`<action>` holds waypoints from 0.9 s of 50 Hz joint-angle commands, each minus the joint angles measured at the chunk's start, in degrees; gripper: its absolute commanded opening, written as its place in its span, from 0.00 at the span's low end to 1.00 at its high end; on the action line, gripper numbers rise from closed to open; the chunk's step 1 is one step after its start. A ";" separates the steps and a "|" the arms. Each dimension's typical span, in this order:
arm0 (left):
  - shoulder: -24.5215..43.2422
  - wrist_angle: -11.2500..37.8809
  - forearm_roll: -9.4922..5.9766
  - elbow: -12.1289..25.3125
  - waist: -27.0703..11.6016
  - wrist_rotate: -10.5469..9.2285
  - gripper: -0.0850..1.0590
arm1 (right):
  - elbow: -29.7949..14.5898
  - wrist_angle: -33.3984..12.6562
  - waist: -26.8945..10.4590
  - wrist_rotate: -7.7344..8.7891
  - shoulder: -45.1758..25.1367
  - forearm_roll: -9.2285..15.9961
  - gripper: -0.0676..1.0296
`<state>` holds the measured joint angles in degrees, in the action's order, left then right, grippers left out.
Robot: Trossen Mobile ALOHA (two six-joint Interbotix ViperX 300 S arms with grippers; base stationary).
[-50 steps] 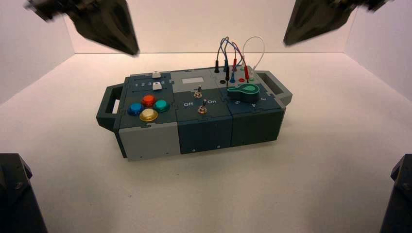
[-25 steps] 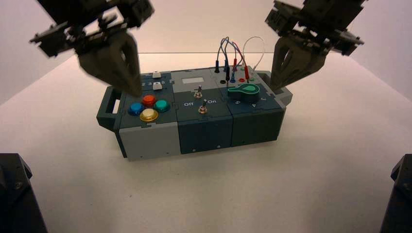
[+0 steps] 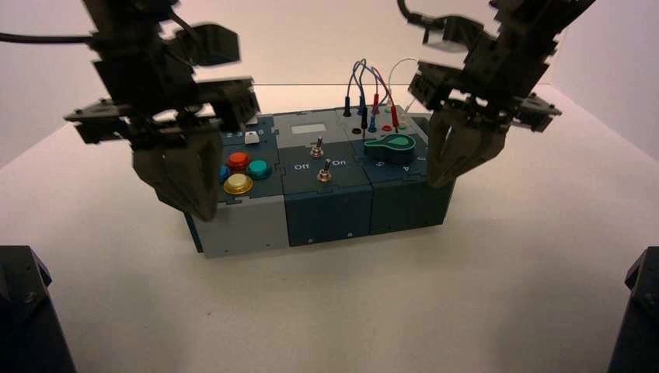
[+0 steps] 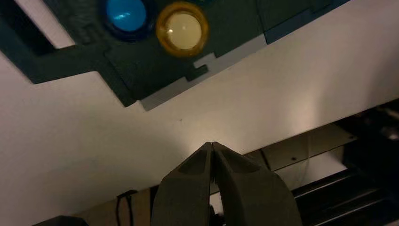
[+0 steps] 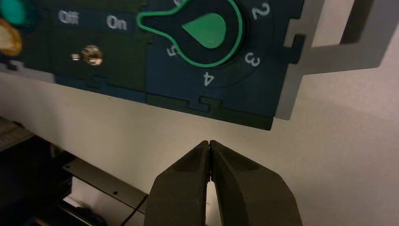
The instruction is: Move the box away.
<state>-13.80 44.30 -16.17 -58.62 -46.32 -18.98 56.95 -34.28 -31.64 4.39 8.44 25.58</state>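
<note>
Your clenched left claw (image 3: 203, 211) and right claw (image 3: 434, 180) flank the box (image 3: 311, 179) near side, ready to push.

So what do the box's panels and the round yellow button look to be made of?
The box looks built of flat, matte sheets, likely plastic or painted board: its edges interlock in notched tabs. The yellow button seems translucent glossy plastic, with a pale, see-through cap. Neither can be settled by look alone.

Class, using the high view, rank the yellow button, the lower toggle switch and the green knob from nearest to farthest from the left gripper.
1. Yellow button, beside the left gripper, left end.
2. Lower toggle switch, box's middle.
3. Green knob, right end, near the right gripper.
</note>
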 commanded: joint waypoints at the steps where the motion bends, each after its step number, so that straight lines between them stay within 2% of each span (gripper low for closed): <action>1: 2.37 -0.35 0.26 2.81 -0.88 0.44 0.05 | -1.76 0.97 -0.44 0.53 -1.23 0.35 0.04; 10: 7.91 -0.79 0.62 5.45 -0.88 1.49 0.05 | -2.37 2.99 -0.44 0.62 -3.96 0.35 0.04; 16: 10.55 -1.14 1.14 5.89 -0.88 2.02 0.05 | -2.55 4.39 -0.44 0.62 -5.45 0.35 0.04; 19: 11.78 -1.58 1.93 5.89 -0.88 2.02 0.05 | -2.72 5.19 -0.44 0.62 -6.33 0.35 0.04; 30: 14.06 -3.69 2.72 6.77 -0.88 2.02 0.05 | -3.43 6.24 -0.44 0.62 -7.56 0.44 0.04; 45: 17.49 -6.06 4.92 7.03 -0.18 2.02 0.05 | -5.71 6.50 -0.70 0.62 -8.44 0.44 0.04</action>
<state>3.96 38.94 -12.22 -52.65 -47.29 -17.05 53.88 -28.56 -32.26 4.75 -0.53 25.75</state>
